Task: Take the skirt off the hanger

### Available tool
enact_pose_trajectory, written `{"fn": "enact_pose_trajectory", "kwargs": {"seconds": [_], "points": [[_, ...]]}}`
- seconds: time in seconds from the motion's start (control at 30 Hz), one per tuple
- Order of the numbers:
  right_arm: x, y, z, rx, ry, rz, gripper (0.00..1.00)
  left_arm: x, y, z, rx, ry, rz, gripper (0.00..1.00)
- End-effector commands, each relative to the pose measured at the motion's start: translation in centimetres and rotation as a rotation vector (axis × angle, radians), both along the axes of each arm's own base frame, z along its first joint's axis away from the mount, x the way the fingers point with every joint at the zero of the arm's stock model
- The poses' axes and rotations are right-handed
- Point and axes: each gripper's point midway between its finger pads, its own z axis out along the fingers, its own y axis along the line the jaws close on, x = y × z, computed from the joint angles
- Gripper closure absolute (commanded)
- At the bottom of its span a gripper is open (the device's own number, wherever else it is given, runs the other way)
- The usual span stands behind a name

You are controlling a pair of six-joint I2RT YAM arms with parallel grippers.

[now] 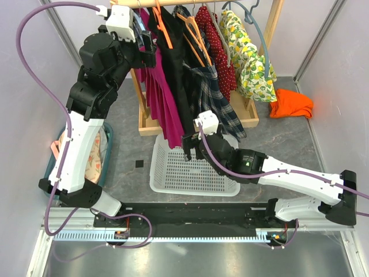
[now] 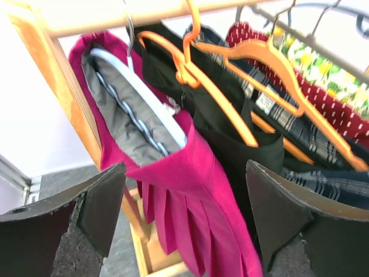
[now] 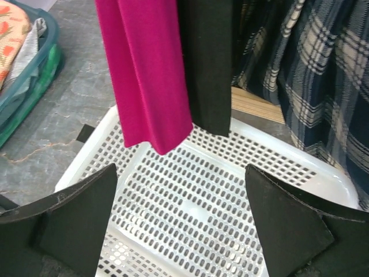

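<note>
Top external: left gripper (image 1: 144, 43), right gripper (image 1: 187, 149) both spread, empty.
Skirt step: steady thin peach-orange hanger (image 2: 277, 63); tug pleated navy-green plaid skirt (image 1: 222, 107) downward.

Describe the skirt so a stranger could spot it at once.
Find the wooden clothes rack at the far side. Among its hanging clothes, look between the black garment and the red dotted dress. The skirt is the only plaid piece: short, pleated, navy-green with white lines.

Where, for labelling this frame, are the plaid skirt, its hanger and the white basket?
skirt (image 1: 222, 104): top view, plaid pleats.
hanger (image 2: 260, 53): left wrist view, upper arm.
white basket (image 1: 184, 170): top view, mesh floor.
</note>
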Motion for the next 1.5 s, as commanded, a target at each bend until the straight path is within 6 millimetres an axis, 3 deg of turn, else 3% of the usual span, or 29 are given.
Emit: {"fn": "enact_pose_trajectory", "kwargs": {"seconds": [0.0, 0.13, 0.2, 0.23, 0.3, 0.47, 0.63, 0.83, 1.03, 1.23, 1.33, 1.37, 1.47], "points": [[-0.3, 1.4, 0.2, 0.055, 0.006, 0.03, 0.02, -0.7, 1.4, 4.5, -0.119, -0.147, 0.054, 0.07], [-0.6, 1.9, -0.3, 0.061, 0.017, 0.046, 0.02, 1.0, 3.2, 5.2, -0.154, -0.167, 0.198, 0.14], [-0.6, 2.0, -0.5, 0.062, 0.019, 0.048, 0.02, 1.6, 3.3, 6.0, -0.172, -0.185, 0.221, 0.15], [-0.7, 2.1, -0.6, 0.061, 0.021, 0.05, 0.02, 2.8, 2.8, 5.2, -0.163, -0.169, 0.233, 0.16], [-0.8, 2.1, -0.6, 0.064, 0.023, 0.056, 0.02, 3.5, 2.5, 5.4, -0.175, -0.172, 0.233, 0.17], [-1.2, 2.0, -0.9, 0.066, 0.027, 0.065, 0.02, 6.3, 1.2, 3.3, -0.181, -0.128, 0.249, 0.19], [-1.2, 1.3, -1.3, 0.057, 0.023, 0.053, 0.02, 8.1, 1.7, 1.7, -0.193, -0.1, 0.298, 0.2], [-1.4, 1.1, -1.6, 0.057, 0.026, 0.055, 0.02, 10.3, 2.7, -0.4, -0.187, -0.062, 0.335, 0.2], [-1.4, 0.7, -1.2, 0.075, 0.023, 0.047, 0.02, 12.8, 4.6, -5.2, -0.165, 0.048, 0.392, 0.2], [-1.5, 0.5, -1.4, 0.079, 0.022, 0.046, 0.02, 13.1, 6.2, -7.2, -0.15, 0.1, 0.395, 0.21], [-1.5, 0.6, -1.7, 0.077, 0.025, 0.045, 0.03, 12.9, 6.5, -7.2, -0.146, 0.102, 0.392, 0.28], [-1.5, 0.6, -1.7, 0.082, 0.026, 0.042, 0.03, 12.9, 6.3, -7.2, -0.145, 0.104, 0.381, 0.38], [-1.5, 0.6, -1.9, 0.082, 0.027, 0.042, 0.03, 12.7, 6.0, -7.3, -0.148, 0.109, 0.359, 0.54]]}}
